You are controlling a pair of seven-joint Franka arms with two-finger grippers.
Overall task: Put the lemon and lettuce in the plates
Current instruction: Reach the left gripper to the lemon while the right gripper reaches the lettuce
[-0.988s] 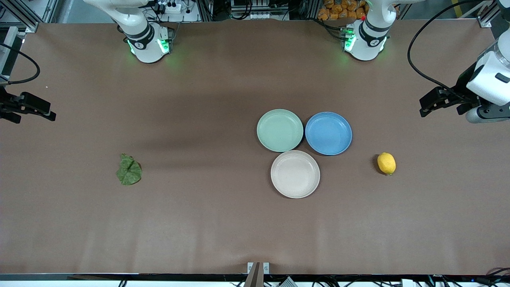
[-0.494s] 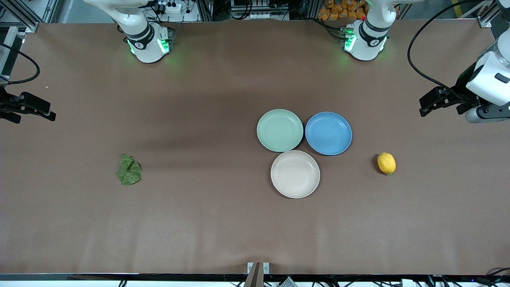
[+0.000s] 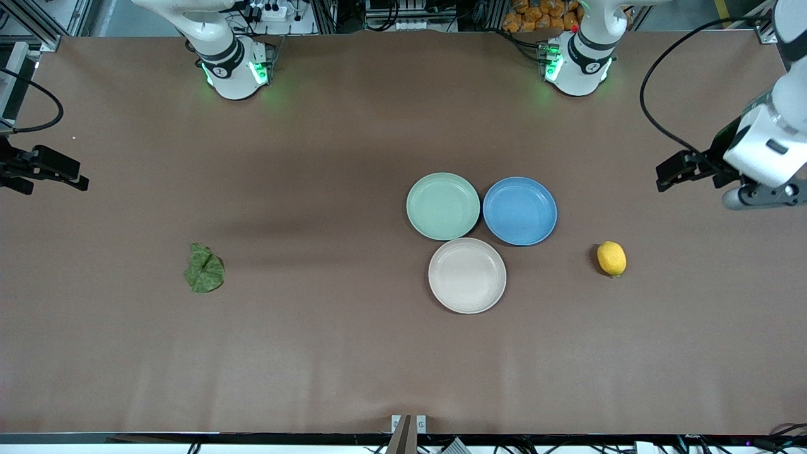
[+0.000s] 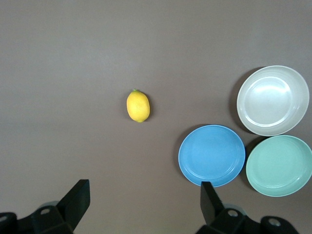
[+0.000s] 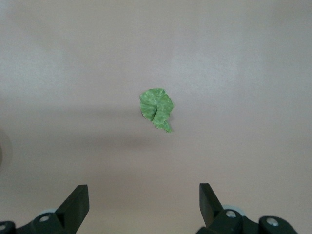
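Observation:
The yellow lemon point(image 3: 611, 258) lies on the brown table toward the left arm's end, also in the left wrist view point(image 4: 138, 106). The dark-green lettuce point(image 3: 204, 269) lies toward the right arm's end, also in the right wrist view point(image 5: 156, 108). The mint plate point(image 3: 443, 206) and beige-pink plate point(image 3: 467, 275) sit empty mid-table, touching. My left gripper point(image 3: 671, 171) point(image 4: 145, 195) is open and empty, up over bare table beside the lemon. My right gripper point(image 3: 63, 175) is open and empty, up over bare table at the table's end point(image 5: 144, 195).
An empty blue plate point(image 3: 519, 210) sits against the mint plate and the beige-pink plate, between them and the lemon. It also shows in the left wrist view point(image 4: 211, 155). Brown table surface lies bare around the lettuce and the lemon.
My left gripper has shifted a little toward the lemon and the plates. The right arm, lemon, lettuce and plates have not moved.

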